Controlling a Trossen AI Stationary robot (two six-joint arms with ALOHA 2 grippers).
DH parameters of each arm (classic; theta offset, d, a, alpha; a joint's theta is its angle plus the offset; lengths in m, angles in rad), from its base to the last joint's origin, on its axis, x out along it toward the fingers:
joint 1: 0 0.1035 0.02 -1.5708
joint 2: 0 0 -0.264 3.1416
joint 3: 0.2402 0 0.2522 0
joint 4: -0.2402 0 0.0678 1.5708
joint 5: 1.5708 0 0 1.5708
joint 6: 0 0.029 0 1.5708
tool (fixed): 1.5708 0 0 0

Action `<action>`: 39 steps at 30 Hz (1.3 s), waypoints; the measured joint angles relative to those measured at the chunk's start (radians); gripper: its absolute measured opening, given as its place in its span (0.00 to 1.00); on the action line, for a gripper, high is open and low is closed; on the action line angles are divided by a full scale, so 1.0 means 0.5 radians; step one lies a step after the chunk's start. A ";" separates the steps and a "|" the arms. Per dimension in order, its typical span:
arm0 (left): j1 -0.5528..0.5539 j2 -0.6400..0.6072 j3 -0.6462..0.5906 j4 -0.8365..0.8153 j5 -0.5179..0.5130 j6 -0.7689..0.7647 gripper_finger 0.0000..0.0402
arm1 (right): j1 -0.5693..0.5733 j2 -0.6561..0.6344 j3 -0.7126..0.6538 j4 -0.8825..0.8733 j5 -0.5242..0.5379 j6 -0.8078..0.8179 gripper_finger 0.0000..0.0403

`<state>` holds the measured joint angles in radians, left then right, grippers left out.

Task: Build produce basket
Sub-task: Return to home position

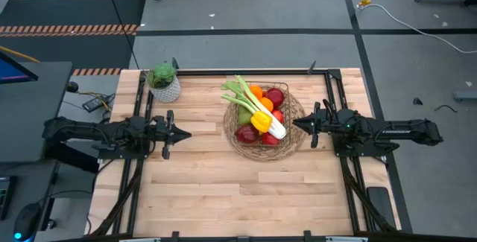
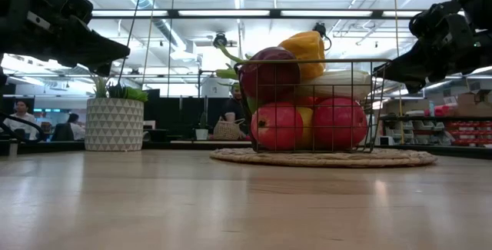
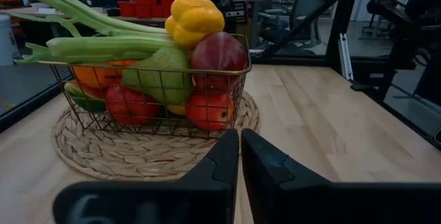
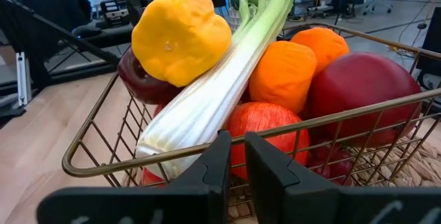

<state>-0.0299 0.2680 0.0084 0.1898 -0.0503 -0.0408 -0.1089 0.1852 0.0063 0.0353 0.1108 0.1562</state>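
A gold wire basket (image 1: 289, 99) stands on a round woven mat (image 1: 298, 134) at the table's middle right, heaped with produce. A long white-green leek (image 1: 253, 104) lies slanting across the top, next to a yellow pepper (image 1: 261, 121). Below and around them sit red apples (image 1: 246, 132), oranges (image 1: 257, 91) and a green pear (image 3: 162, 72). My left gripper (image 1: 186, 132) hangs level and shut over the table's left part, well short of the mat. My right gripper (image 1: 296, 123) is level and slightly open at the mat's right edge, its tips just before the basket's wire rim (image 4: 358, 114).
A green plant in a white patterned pot (image 1: 164, 82) stands at the far left of the table. Black frame rails (image 1: 138, 160) run along both sides under the arms. The near half of the wooden table (image 1: 238, 197) is bare board.
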 joint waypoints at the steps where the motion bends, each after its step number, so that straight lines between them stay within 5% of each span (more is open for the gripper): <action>1: 0.000 0.000 0.000 0.000 0.000 0.001 0.06 | 0.000 0.000 0.000 0.000 0.000 0.000 0.12; 39: -0.001 0.000 0.000 0.001 -0.001 0.000 0.08 | 0.000 0.000 0.000 0.001 -0.001 -0.002 0.12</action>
<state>-0.0303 0.2680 0.0085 0.1902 -0.0509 -0.0406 -0.1089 0.1852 0.0063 0.0357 0.1104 0.1551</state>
